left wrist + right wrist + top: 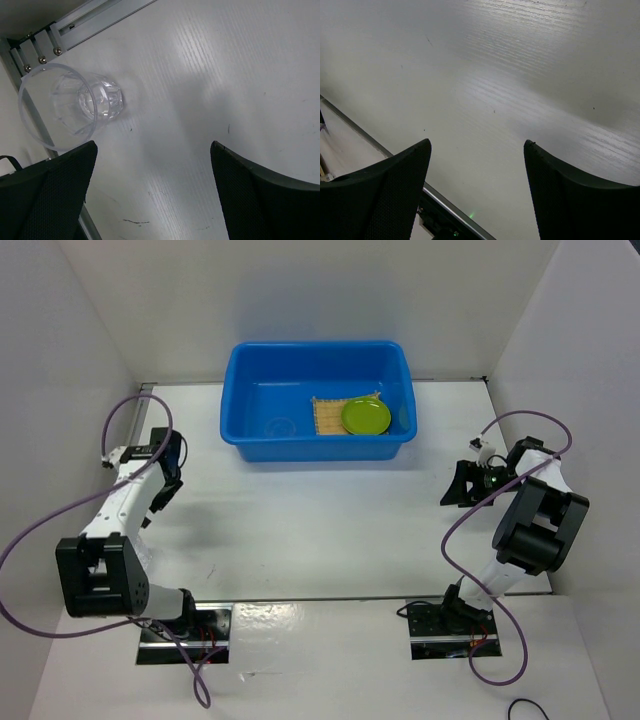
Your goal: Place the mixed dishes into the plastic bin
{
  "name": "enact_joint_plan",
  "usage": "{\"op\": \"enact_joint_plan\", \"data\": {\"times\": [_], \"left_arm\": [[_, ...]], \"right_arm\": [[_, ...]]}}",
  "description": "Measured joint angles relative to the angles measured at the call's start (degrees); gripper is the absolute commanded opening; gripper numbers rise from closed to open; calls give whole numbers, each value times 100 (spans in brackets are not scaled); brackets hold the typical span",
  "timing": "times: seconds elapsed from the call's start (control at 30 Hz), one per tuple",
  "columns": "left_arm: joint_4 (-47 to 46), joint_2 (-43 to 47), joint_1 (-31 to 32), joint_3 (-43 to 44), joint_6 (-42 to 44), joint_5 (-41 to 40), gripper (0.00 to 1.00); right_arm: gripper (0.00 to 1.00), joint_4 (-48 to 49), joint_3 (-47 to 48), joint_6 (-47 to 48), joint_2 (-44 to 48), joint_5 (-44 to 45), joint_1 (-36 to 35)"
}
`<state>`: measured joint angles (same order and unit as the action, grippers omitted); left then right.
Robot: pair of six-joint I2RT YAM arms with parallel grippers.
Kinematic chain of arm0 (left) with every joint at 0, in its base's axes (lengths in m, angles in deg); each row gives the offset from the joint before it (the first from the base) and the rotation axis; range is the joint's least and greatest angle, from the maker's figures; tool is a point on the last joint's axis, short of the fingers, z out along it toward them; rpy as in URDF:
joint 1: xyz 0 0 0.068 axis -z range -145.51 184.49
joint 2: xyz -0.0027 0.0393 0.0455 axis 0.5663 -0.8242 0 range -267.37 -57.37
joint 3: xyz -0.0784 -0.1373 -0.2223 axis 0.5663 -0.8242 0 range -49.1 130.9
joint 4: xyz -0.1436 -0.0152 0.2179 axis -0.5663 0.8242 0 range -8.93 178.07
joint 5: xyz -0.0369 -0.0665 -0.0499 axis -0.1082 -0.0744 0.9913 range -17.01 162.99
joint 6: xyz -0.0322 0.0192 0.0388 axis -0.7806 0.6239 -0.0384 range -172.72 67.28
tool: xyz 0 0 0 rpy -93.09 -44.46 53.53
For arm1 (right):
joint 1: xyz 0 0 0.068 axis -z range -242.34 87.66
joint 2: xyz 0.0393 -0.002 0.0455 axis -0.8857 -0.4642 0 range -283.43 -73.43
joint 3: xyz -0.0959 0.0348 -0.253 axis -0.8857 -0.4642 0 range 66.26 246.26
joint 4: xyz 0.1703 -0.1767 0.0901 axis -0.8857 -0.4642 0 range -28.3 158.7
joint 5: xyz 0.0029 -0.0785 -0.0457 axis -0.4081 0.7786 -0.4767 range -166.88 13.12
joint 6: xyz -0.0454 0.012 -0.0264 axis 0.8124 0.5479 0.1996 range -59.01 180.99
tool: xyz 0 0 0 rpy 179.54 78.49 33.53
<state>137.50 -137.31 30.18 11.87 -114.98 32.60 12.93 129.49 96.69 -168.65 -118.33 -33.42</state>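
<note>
Nearest to me both arms are drawn back to their own sides of the white table [320, 530], and neither is carrying anything. The right pincer [476, 145] hangs over bare surface with its fingers spread apart and nothing between them. The left pincer [152, 150] is likewise parted and empty. Just beyond its left finger, in its own camera's view, stands the small clear cup [75, 107]. It is upright on the table, mouth up, close to the aluminium rail [95, 15] at the left edge. From above I cannot make the cup out at all.

Further back, in the middle of the far side, sits the blue plastic bin [300, 450]. In its right half the woven mat [325, 418] lies flat, with the lime-green plate [365, 417] overlapping the mat's right side. I see no black plate anywhere, and I cannot tell whether it is hidden under the green one.

By my reckoning the job is mostly done. The mat and green plate are in, the cup is left to be picked up and carried over, and the left arm looks best placed for it.
</note>
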Motion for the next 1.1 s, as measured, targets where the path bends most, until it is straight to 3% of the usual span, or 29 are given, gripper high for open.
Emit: {"op": "enact_joint_plan", "data": {"times": [0.2,0.63,1.0,1.03,1.1], "left_arm": [[44,310,-66,-175,-424,66,100],[-70,632,-964,-341,-538,236,100],[-422,-170,-1620,-400,-68,800,99],[-463,-179,-1644,-400,-20,848,91],[-592,-238,-1648,-400,111,999,48]], "right_arm": [[80,0,0,2,2,2,0],[80,0,0,0,2,-20,0],[80,-13,22,2,-66,-74,52],[80,-17,22,2,-79,-79,52],[80,-24,22,2,-92,-81,52]]}}
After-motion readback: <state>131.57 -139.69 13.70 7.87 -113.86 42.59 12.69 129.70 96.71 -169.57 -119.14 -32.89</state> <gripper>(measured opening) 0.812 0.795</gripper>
